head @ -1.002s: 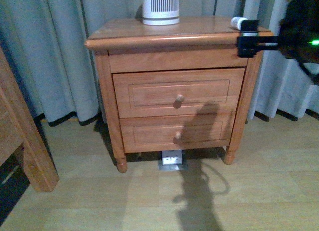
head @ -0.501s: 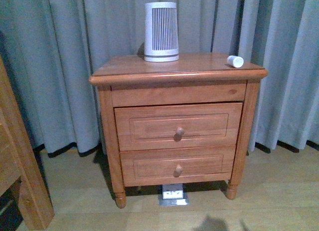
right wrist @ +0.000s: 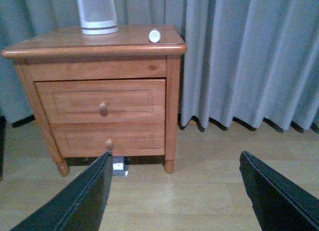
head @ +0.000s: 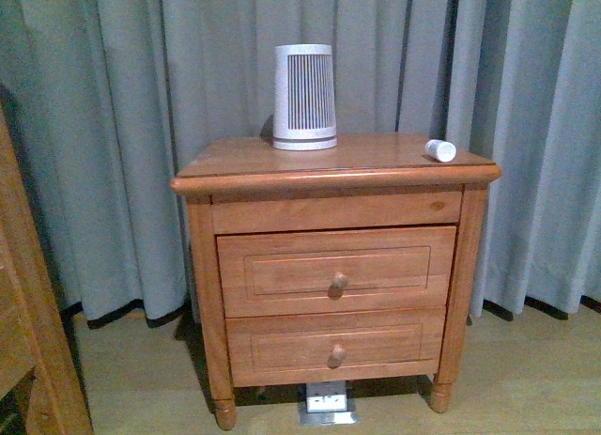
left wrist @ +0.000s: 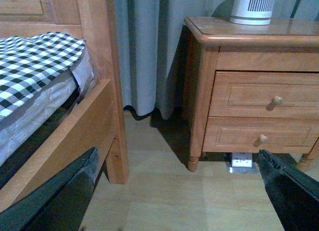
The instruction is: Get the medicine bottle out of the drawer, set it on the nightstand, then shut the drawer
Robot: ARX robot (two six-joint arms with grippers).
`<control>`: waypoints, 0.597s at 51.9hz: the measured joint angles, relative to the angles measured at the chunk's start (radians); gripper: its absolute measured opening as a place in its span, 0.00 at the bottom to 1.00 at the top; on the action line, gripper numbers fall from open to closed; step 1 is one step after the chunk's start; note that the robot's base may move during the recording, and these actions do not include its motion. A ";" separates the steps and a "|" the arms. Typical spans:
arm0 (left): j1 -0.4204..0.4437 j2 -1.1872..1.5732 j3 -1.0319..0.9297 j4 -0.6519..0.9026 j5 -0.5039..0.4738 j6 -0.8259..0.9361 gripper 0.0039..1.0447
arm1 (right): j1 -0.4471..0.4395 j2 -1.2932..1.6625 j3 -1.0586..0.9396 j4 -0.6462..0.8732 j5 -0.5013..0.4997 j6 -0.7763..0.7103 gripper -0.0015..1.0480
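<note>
Both grippers hang well back from the nightstand [head: 329, 167], left gripper [left wrist: 179, 191] and right gripper [right wrist: 174, 191] each with jaws spread wide, holding nothing. The drawer [head: 336, 270] is fully shut. The medicine bottle [head: 439, 150] lies on its side at the top's 3 o'clock edge, with the white slatted device [head: 304, 97] further back at 11 o'clock

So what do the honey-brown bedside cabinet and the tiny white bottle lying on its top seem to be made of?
The honey-brown nightstand looks like varnished wood: grain shows on the drawer fronts and its rounded top reflects light. The tiny white medicine bottle seems to be smooth plastic, judging by its even, opaque white; it is too small to be sure.
</note>
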 joint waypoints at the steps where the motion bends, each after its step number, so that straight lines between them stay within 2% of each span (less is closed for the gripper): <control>1: 0.000 0.000 0.000 0.000 0.000 0.000 0.94 | -0.003 -0.003 -0.002 0.000 -0.009 -0.002 0.71; 22: 0.000 0.000 0.000 0.000 0.000 0.000 0.94 | -0.012 -0.048 -0.059 0.008 -0.030 -0.015 0.02; 31: 0.000 0.000 0.000 0.000 0.000 0.000 0.94 | -0.012 -0.085 -0.097 0.013 -0.030 -0.016 0.03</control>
